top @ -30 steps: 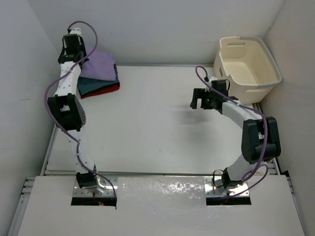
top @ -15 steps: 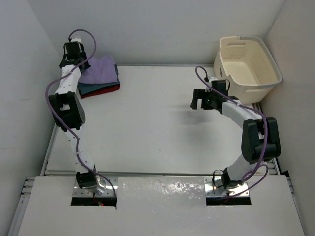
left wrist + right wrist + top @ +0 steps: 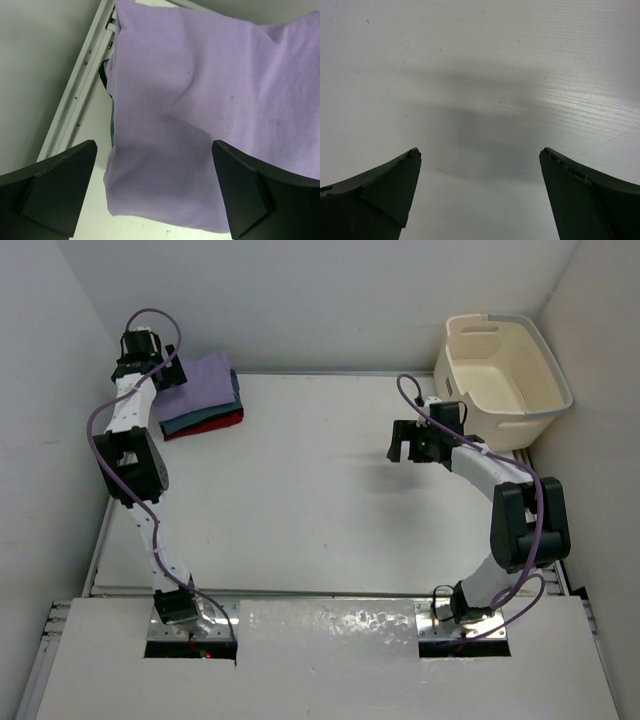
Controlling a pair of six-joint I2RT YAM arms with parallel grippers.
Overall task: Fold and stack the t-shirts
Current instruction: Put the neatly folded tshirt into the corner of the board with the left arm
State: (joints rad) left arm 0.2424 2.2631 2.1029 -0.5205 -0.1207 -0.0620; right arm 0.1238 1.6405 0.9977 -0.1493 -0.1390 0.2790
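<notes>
The t-shirts lie folded in a stack at the far left of the table. The lavender one (image 3: 207, 378) is on top, with a slate blue-grey one (image 3: 190, 418) and a red one (image 3: 222, 423) showing under it. My left gripper (image 3: 168, 372) hovers over the stack's left edge. In the left wrist view it (image 3: 154, 145) stands open above the lavender shirt (image 3: 200, 95), with nothing between its fingers. My right gripper (image 3: 405, 446) is open over bare table right of centre, and the right wrist view (image 3: 481, 150) shows it empty.
A cream plastic tub (image 3: 540, 405) stands at the far right corner, close behind the right arm. The left wall and the table's metal rail (image 3: 75, 100) run right beside the stack.
My left gripper has opened and let go of the lavender shirt, which now lies flat on the stack. The left wrist has moved lower. The right arm has not moved.
</notes>
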